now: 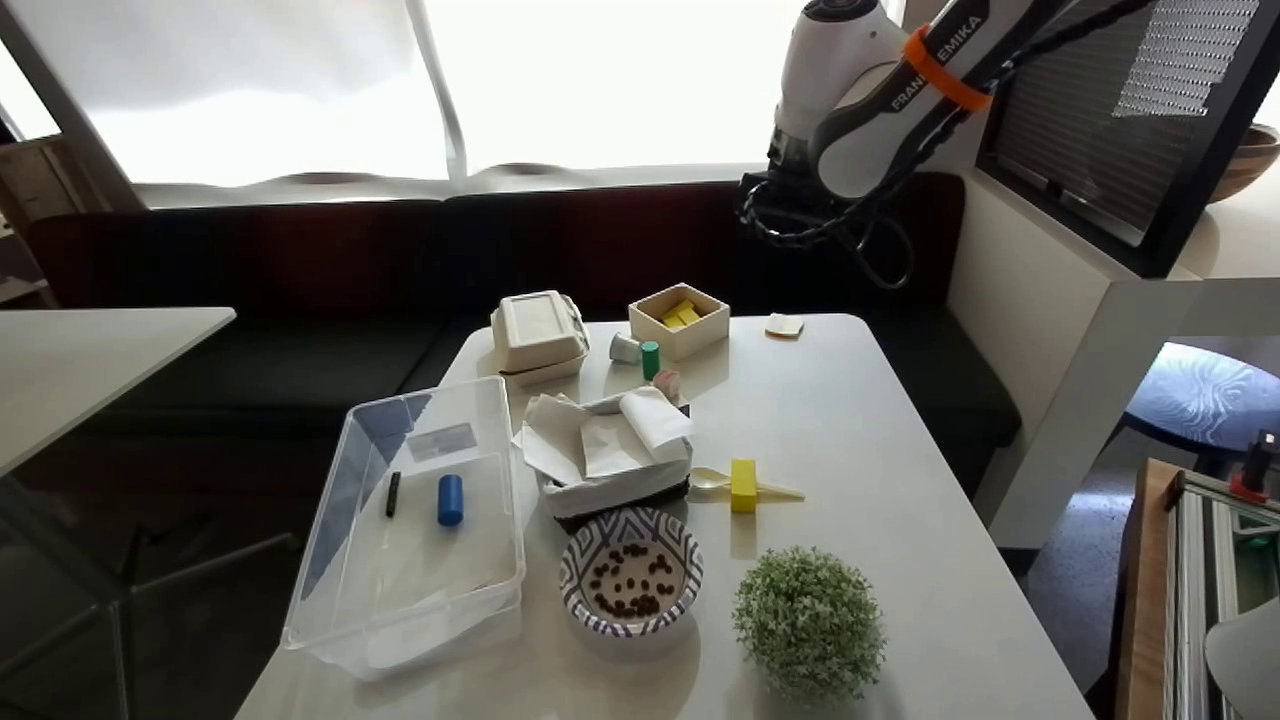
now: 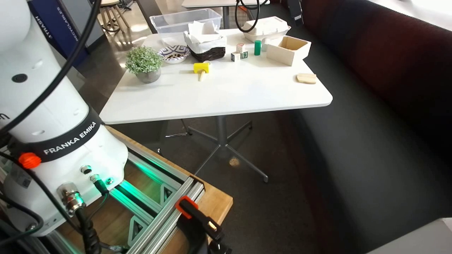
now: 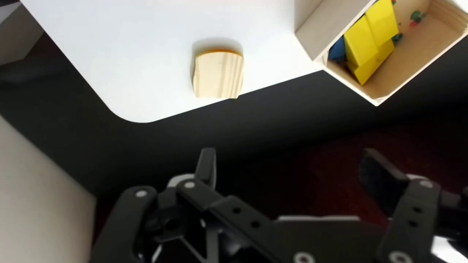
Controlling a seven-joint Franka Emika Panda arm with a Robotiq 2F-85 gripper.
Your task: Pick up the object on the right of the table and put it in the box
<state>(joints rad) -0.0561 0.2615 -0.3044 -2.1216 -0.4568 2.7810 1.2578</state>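
Observation:
The object at the right of the table is a small, flat, pale wooden piece [image 1: 784, 325] with an orange-brown edge. It lies at the table's edge near the rounded corner, also in an exterior view [image 2: 306, 78] and the wrist view [image 3: 218, 75]. The box [image 1: 704, 338] is cream-coloured and square with yellow blocks and a blue piece inside. It stands beside the wooden piece, also in an exterior view [image 2: 280, 55] and the wrist view [image 3: 331, 27]. My gripper [image 3: 290, 166] is open and empty. It is above the bench side, apart from both. Its fingers are unclear in the exterior views.
A green cylinder [image 1: 650, 360], a white cup [image 1: 624, 348], letter blocks [image 2: 240, 48] and a takeaway container [image 1: 540, 335] stand near the box. A paper-lined basket [image 1: 620, 495], patterned bowl [image 1: 632, 518], clear bin [image 1: 400, 600], yellow block [image 1: 743, 487] and plant [image 1: 808, 622] are farther off. A bench [image 2: 356, 151] borders the table.

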